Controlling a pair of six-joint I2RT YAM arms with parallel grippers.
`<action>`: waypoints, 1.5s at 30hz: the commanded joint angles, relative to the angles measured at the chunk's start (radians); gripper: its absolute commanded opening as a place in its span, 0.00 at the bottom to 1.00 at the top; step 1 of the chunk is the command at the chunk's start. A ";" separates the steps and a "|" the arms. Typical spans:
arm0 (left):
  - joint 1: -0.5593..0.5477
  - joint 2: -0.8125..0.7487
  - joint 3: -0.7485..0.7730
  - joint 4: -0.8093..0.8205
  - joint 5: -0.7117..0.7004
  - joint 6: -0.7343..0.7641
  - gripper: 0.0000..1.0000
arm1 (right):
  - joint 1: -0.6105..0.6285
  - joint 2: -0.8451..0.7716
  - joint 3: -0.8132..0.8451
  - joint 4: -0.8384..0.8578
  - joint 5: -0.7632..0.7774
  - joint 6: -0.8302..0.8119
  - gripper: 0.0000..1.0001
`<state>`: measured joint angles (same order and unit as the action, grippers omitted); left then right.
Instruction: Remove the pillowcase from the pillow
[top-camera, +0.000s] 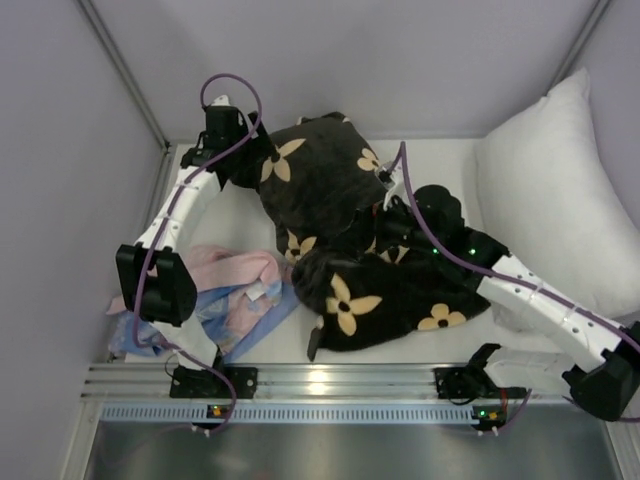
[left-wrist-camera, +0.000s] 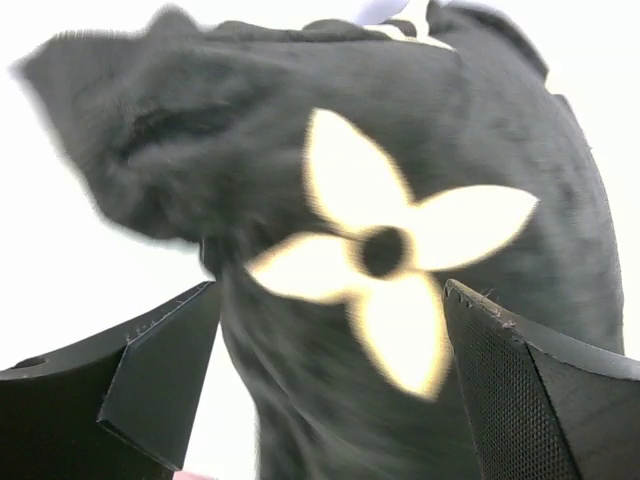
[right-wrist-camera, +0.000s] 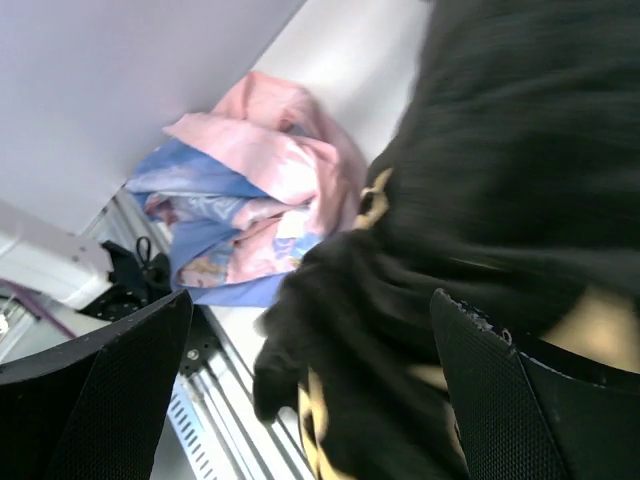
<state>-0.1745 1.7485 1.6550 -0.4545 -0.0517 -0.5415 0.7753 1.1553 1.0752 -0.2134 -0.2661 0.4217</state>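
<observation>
Pillowcase (top-camera: 330, 200), black plush printed with tan flowers, lies heaped in the middle of the table (top-camera: 440, 160), bulging at its far end. My left pincer (left-wrist-camera: 330, 300) stands wide open at its far-left corner, one flower just ahead of the fingers, gripping nothing. My right pincer (right-wrist-camera: 310, 300) is spread wide over the near folds and holds nothing. Pink and blue cloths (top-camera: 235, 290) touch the case near left. A white tab (top-camera: 263, 291) there is too small to read. A white pillow (top-camera: 550, 190) leans at right.

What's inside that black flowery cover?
Only the pillowcase fabric shows. Its far half bulges, but only with air and folds; the pillow is already out, at right.
</observation>
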 joint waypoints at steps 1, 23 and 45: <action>-0.013 -0.162 -0.073 -0.056 -0.111 -0.014 0.96 | -0.002 -0.130 -0.046 -0.144 0.149 -0.031 0.98; -1.089 -0.385 -0.400 -0.052 -0.539 0.270 0.94 | -0.057 -0.545 -0.184 -0.573 0.834 0.354 1.00; -1.217 -0.124 -0.320 -0.096 -0.886 0.233 0.75 | -0.064 -0.752 -0.103 -0.724 0.941 0.348 1.00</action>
<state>-1.4315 1.6947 1.3109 -0.5499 -0.9649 -0.2928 0.7223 0.4240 0.9321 -0.9077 0.6365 0.7864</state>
